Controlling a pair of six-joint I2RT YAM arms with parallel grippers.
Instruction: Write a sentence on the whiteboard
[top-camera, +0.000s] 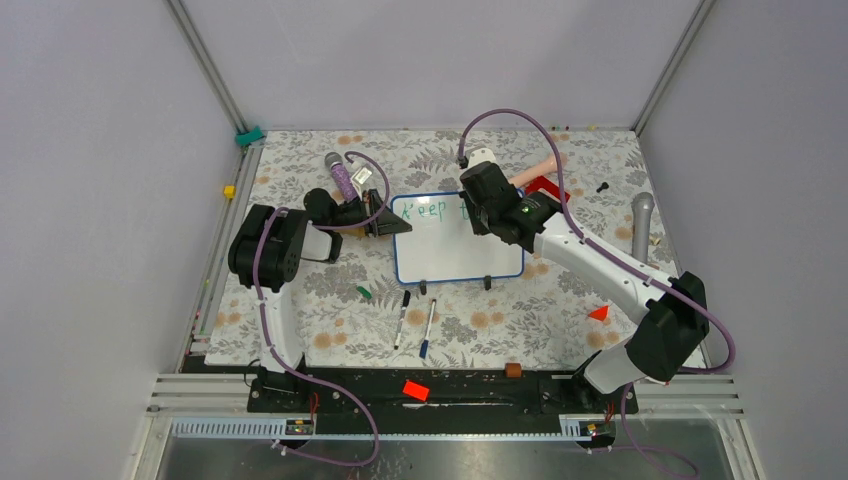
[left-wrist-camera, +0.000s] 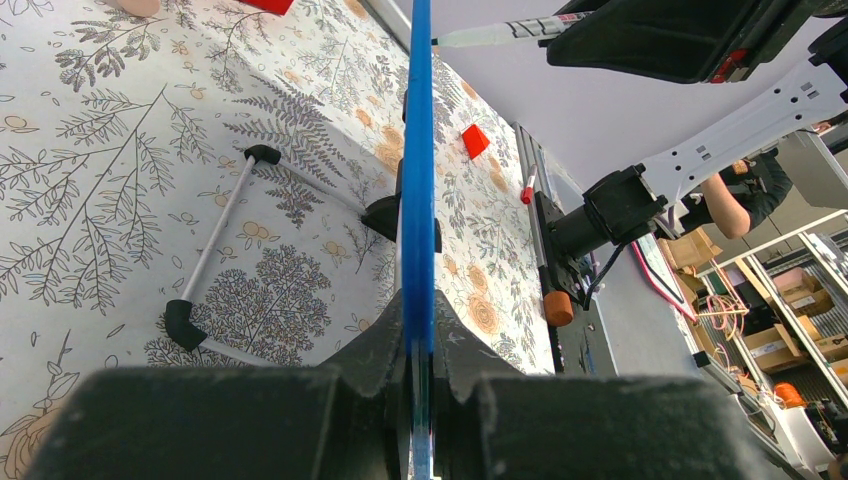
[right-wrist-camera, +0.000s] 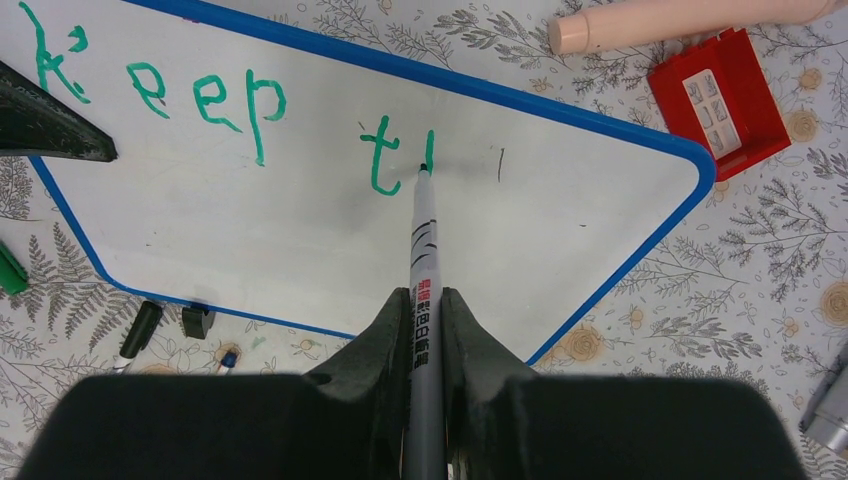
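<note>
whiteboard (right-wrist-camera: 250, 235): white, blue rim | sentence (right-wrist-camera: 256, 120): green | marker (right-wrist-camera: 424, 262): white barrel, red print | table cover (top-camera: 300, 335): grey floral

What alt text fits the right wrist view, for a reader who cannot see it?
The right gripper clamps a white marker, its tip at the whiteboard just after green writing that reads "Keep t". A red block and a peach tube lie on the floral cloth beyond the board's far corner.

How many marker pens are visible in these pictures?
3. One marker is in the right gripper, tip at the whiteboard; two more lie in front of its feet. Others may be hidden.
</note>
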